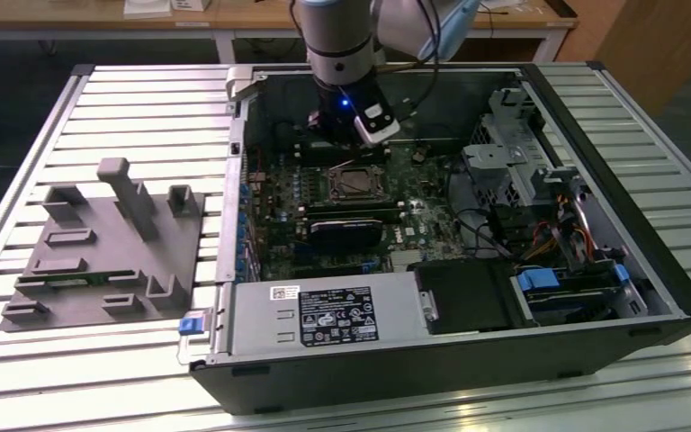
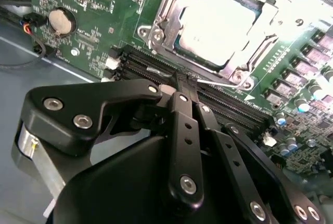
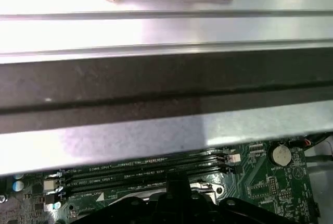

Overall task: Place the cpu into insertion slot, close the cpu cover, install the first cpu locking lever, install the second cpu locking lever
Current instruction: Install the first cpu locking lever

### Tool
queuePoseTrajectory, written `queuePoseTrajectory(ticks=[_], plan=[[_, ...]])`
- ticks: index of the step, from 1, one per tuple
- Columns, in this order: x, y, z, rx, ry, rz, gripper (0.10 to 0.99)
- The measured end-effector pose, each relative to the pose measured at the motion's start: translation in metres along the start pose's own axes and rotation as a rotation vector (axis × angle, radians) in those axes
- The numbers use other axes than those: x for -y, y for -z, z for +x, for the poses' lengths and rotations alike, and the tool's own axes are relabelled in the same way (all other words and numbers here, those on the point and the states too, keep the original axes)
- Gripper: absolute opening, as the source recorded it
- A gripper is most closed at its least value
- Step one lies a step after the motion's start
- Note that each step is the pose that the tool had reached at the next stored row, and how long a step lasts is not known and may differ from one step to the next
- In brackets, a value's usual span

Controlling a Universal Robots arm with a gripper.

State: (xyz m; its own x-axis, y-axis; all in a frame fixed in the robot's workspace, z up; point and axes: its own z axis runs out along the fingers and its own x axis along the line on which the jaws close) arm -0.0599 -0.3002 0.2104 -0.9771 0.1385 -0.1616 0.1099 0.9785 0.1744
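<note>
The power supply (image 1: 249,317) at the near side of the open computer case (image 1: 442,378) carries a white printed label (image 1: 336,317). Beyond it, on the green board (image 2: 104,41), the cpu (image 2: 218,21) sits in the insertion slot (image 2: 154,35) under the lowered cpu cover (image 2: 263,28). The gripper (image 2: 179,84), fingers pressed together, hangs over the memory slots (image 2: 140,67) just beside the socket. Whether its tips touch anything is hidden.

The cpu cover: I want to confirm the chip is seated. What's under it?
Through the window of the cpu cover, the cpu shows its silver top, in the insertion slot. The frame covers its edges; the socket contacts beneath are hidden.
</note>
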Motion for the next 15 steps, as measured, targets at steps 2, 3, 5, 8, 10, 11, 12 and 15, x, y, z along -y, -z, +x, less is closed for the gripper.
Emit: queuePoseTrajectory(ticks=[2, 3, 5, 8, 10, 11, 12, 15], plan=[[0.0, -0.0005, 0.0001, 0.0049, -0.011, 0.013, 0.106], [0.0, -0.0008, 0.0001, 0.0077, -0.021, 0.017, 0.106], [-0.0001, -0.0014, 0.0001, 0.0116, -0.041, 0.021, 0.106], [-0.0004, -0.0022, 0.0, 0.0167, -0.071, 0.026, 0.106], [-0.0019, -0.0029, 0.0003, 0.0188, -0.083, 0.029, 0.106], [-0.0031, -0.0033, 0.0005, 0.0196, -0.088, 0.029, 0.106], [-0.0043, -0.0038, 0.0007, 0.0203, -0.091, 0.03, 0.106], [-0.0078, -0.0051, 0.0013, 0.0228, -0.104, 0.032, 0.106]])
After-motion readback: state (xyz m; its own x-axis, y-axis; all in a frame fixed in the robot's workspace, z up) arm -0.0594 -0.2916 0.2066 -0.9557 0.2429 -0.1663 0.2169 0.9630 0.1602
